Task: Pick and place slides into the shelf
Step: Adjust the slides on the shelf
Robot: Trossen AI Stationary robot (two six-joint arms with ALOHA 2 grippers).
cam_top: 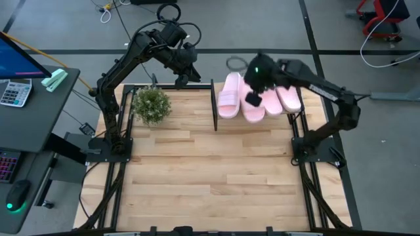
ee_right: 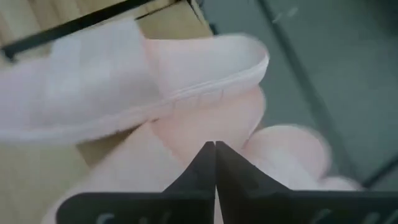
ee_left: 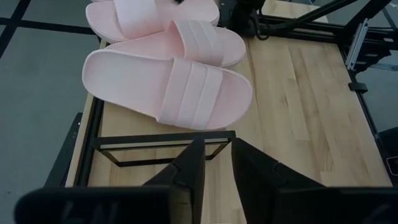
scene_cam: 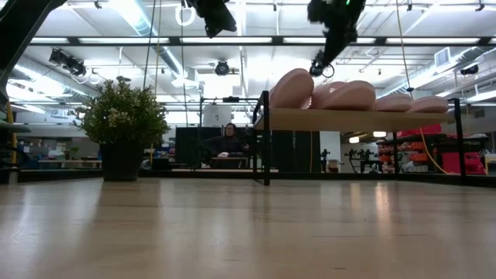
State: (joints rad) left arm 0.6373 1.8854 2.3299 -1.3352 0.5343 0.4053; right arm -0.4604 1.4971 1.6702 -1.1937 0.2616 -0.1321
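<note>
Right gripper [cam_top: 252, 99] hangs over the slides [cam_top: 259, 98] on the shelf [scene_cam: 353, 119], fingers pressed together and holding nothing; in its wrist view the two tips meet just above pink foam. Left gripper [cam_top: 178, 82] waits above the table's [cam_top: 216, 177] far edge, beside the shelf's left upright, between the shelf and the plant [cam_top: 151, 103]. Its fingers stand slightly apart, pinching nothing.

Slides: all lie on the shelf at the table's far right corner, packed side by side with the middle ones overlapping. Four toes show in the low view; the count from above is less certain because the arm covers some.

Judgement: placing appears complete or nearly so; the step in hand is adjusting the slides with the closed right gripper. Once done, lift straight up before swinging away, so the closed tips do not drag a strap or nudge the overlapped slides toward the shelf's edge. While tidying, push only on a sole's side, gently, toward the shelf's middle. Risk: the outermost slide on the right sits near the upright and could tip off.
</note>
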